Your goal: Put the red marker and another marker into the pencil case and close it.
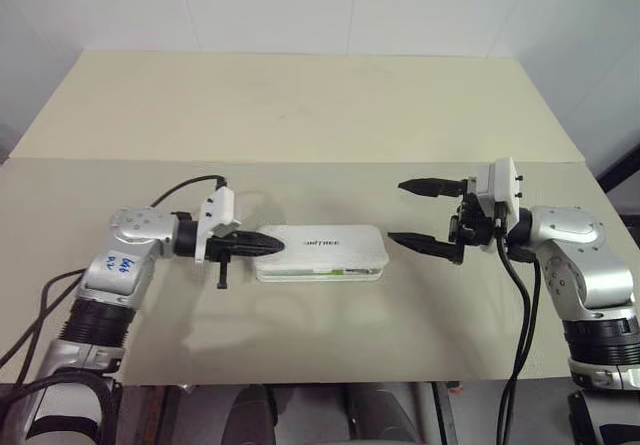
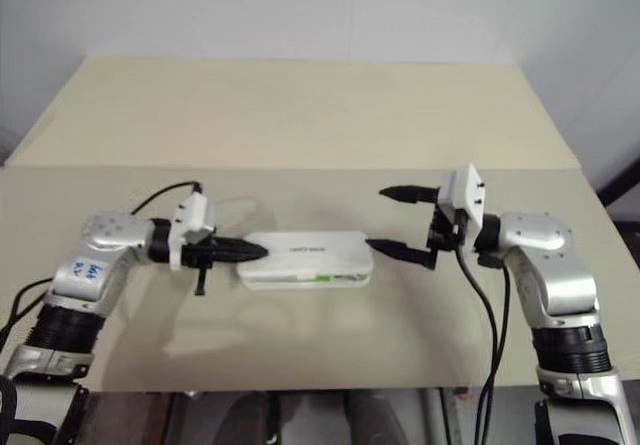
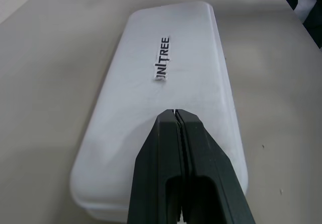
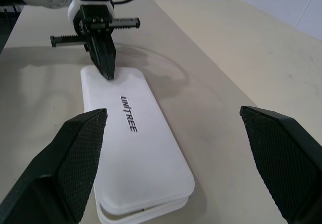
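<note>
The white pencil case (image 1: 320, 250) lies flat in the middle of the table with its lid down, "UNITREE" lettering on top (image 3: 162, 58). A thin gap runs along its front edge, and a sliver of green from the other marker (image 1: 347, 271) shows through it. The red marker is hidden. My left gripper (image 1: 270, 243) is shut with nothing in it, its tips over the lid's left end, touching or just above it (image 4: 107, 72). My right gripper (image 1: 396, 211) stands wide open just off the case's right end, level, one finger (image 4: 75, 158) on either side of the case's line.
The beige table (image 1: 300, 115) runs far back behind the case and has bare room in front of it. Its front edge lies close below my arms. A black cable (image 1: 175, 193) loops from my left wrist.
</note>
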Robot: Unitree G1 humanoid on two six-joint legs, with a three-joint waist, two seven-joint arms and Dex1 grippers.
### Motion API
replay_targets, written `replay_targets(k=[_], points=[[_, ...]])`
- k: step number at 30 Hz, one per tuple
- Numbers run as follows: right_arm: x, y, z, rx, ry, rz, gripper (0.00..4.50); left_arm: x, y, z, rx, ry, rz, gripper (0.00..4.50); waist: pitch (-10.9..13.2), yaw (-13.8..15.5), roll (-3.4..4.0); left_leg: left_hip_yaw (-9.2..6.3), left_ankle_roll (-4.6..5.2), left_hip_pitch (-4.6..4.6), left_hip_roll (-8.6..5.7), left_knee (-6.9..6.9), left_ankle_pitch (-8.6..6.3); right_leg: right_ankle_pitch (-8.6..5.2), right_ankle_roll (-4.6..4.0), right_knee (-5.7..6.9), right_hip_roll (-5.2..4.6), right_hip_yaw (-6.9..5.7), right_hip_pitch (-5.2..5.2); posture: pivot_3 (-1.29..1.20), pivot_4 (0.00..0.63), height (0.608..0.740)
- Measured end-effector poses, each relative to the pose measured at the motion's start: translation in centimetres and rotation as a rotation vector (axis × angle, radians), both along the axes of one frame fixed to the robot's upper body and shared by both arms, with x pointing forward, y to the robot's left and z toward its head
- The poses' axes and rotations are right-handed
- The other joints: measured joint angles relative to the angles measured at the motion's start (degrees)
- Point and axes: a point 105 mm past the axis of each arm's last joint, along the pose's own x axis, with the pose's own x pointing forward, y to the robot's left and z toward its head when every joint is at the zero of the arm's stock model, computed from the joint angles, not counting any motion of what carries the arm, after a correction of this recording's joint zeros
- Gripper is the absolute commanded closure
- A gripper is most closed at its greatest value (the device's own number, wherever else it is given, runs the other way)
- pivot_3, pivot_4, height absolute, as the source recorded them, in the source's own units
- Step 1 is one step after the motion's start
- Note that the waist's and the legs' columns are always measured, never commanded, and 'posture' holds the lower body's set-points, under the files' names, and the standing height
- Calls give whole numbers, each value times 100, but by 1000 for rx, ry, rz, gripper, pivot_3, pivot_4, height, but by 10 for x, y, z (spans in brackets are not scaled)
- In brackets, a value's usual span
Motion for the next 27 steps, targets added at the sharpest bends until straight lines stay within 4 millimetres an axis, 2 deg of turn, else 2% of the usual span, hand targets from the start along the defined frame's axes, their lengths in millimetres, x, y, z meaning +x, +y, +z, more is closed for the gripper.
replay_targets(k=[3, 11, 20, 23, 27], points=[[-1, 1, 0, -1, -6, 0, 0, 4, -9, -7, 20, -4, 14, 4486, 0, 0, 0, 0, 0, 0, -1, -1, 0, 1, 1, 0, 0, 1, 0, 0, 150, 740], [-7, 3, -8, 14, 5, -26, 0, 9, -33, -12, -9, 32, 33, 4486, -1, -5, 1, -2, 0, 3, 0, 0, 0, 1, 2, 1, 2, 1, 3, 0, 150, 740], [-8, 7, -11, 55, 13, -42, 0, 0, -34, -11, 39, 61, 6, 4486, -4, -13, 6, -2, 1, 8, -1, -1, 0, 1, 2, 1, 2, 3, 6, 0, 150, 740], [-8, 8, -11, 59, 4, -40, 0, 1, -30, 0, -59, 54, 24, 4486, -3, -16, 5, -4, 1, 2, 0, -2, 0, 1, 1, 2, 2, 2, 0, 0, 150, 740], [-5, 7, -9, 59, -6, -44, 0, 4, -12, 37, -209, -41, 63, 4486, -3, -20, 5, -2, 1, 2, 1, -5, 0, 1, 1, 0, 2, 1, 0, 0, 150, 740]])
